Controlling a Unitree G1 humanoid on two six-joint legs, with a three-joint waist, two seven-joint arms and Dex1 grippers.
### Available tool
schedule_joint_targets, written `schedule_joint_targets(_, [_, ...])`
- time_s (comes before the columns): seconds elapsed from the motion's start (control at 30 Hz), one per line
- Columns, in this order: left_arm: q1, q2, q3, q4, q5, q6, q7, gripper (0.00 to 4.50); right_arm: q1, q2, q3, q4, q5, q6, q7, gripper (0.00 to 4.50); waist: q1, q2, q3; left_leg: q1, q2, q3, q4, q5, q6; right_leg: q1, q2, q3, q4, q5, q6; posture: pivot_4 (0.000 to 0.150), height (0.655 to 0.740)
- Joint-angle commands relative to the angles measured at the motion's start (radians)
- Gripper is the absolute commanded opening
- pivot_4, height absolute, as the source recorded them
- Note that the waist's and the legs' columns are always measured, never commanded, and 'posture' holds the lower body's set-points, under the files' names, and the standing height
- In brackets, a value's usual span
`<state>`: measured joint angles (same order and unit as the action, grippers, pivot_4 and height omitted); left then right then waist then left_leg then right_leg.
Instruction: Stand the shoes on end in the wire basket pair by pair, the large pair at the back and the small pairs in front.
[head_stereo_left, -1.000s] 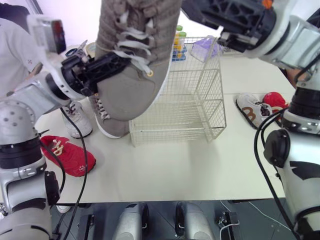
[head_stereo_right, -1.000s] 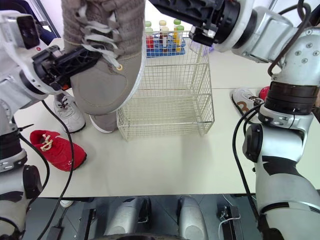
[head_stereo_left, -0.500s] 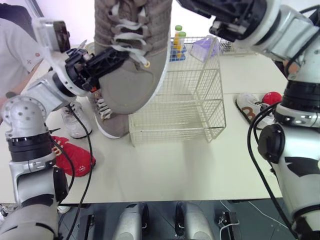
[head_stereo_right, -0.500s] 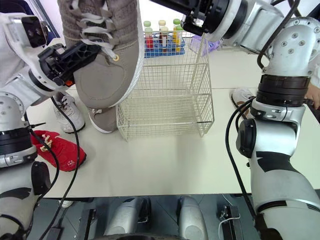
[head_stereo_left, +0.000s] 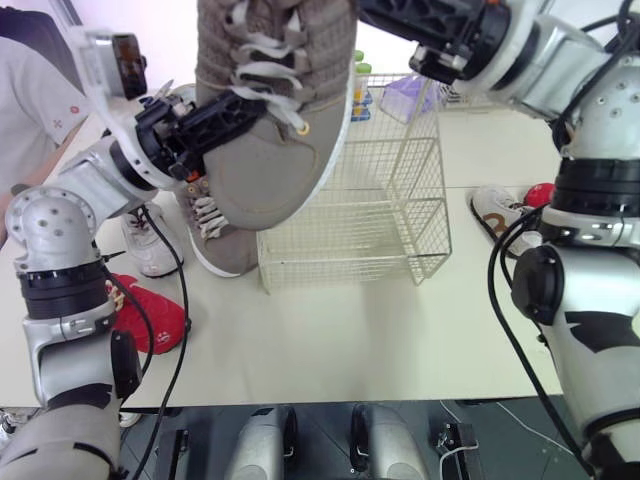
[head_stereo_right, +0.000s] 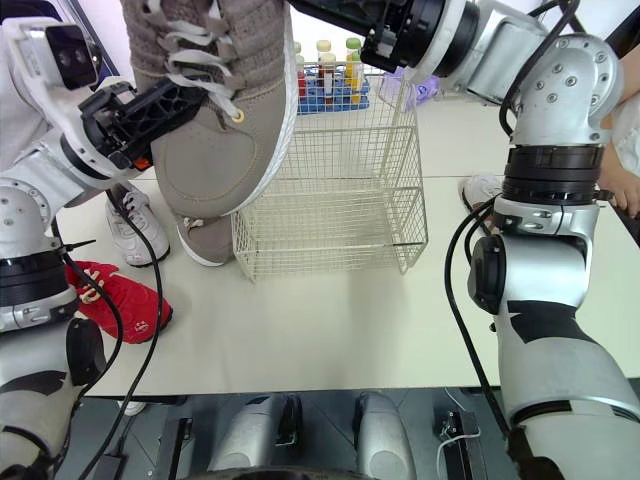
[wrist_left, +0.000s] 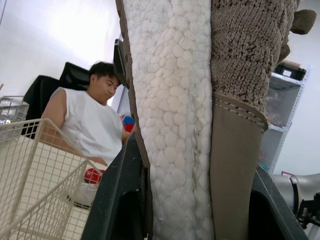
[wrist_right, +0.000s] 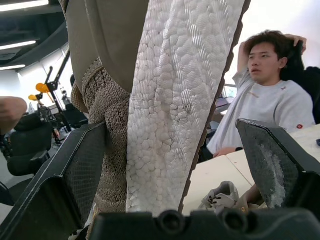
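A pale worktop (head_stereo_right: 330, 330) spans the scene. Beyond stand a black chair (wrist_left: 75, 76), grey shelving (wrist_left: 287, 115) and a white wall (wrist_left: 50, 40), under strip lights (wrist_right: 25, 6).

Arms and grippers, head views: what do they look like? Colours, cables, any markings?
The left arm and right arm have rounded silver-grey shells with black joint bands; loose black cables loop along each. The left gripper and right gripper are black, with flat, finely textured fingers. A white camera box sits on the left wrist.
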<state>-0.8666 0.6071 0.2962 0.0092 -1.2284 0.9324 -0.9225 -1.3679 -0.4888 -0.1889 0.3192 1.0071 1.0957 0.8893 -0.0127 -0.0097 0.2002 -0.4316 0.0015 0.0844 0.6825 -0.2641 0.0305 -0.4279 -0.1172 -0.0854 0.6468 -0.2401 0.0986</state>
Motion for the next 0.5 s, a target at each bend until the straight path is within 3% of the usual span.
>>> schedule_joint_targets(0.03, [-0.032,-0.001,-0.023,-0.053,0.021,-0.023,-0.045,1.14,-0.037,0.025,-0.013,-0.035,0.053,0.072,-0.003,4.41,0.001,0.0,0.0,0.0,0.0,0.0,0.0,0.0,0.0,0.0,0.0,0.0,0.0,0.0,0.0,0.15,0.74])
schedule_joint_targets(0.2, [-0.044,-0.015,-0.055,-0.022,0.082,-0.047,-0.086,1.14,-0.043,0.047,-0.027,-0.041,0.073,0.115,-0.008,4.41,0.001,0.0,0.0,0.0,0.0,0.0,0.0,0.0,0.0,0.0,0.0,0.0,0.0,0.0,0.0,0.15,0.74])
schedule_joint_targets(0.3, [-0.049,-0.017,-0.067,-0.002,0.11,-0.057,-0.106,1.14,-0.052,0.052,-0.033,-0.03,0.069,0.119,-0.007,3.66,0.001,0.0,0.0,0.0,0.0,0.0,0.0,0.0,0.0,0.0,0.0,0.0,0.0,0.0,0.0,0.15,0.74])
schedule_joint_targets(0.43, [-0.048,-0.012,-0.067,0.014,0.136,-0.062,-0.119,1.14,-0.061,0.049,-0.042,-0.025,0.07,0.121,-0.008,1.83,0.0,0.0,0.0,0.0,0.0,0.0,0.0,0.0,0.0,0.0,0.0,0.0,0.0,0.0,0.0,0.15,0.74])
schedule_joint_targets(0.5, [-0.047,-0.008,-0.066,0.02,0.143,-0.057,-0.123,1.14,-0.064,0.047,-0.046,-0.023,0.069,0.114,-0.004,1.5,0.0,0.0,0.0,0.0,0.0,0.0,0.0,0.0,0.0,0.0,0.0,0.0,0.0,0.0,0.0,0.15,0.74])
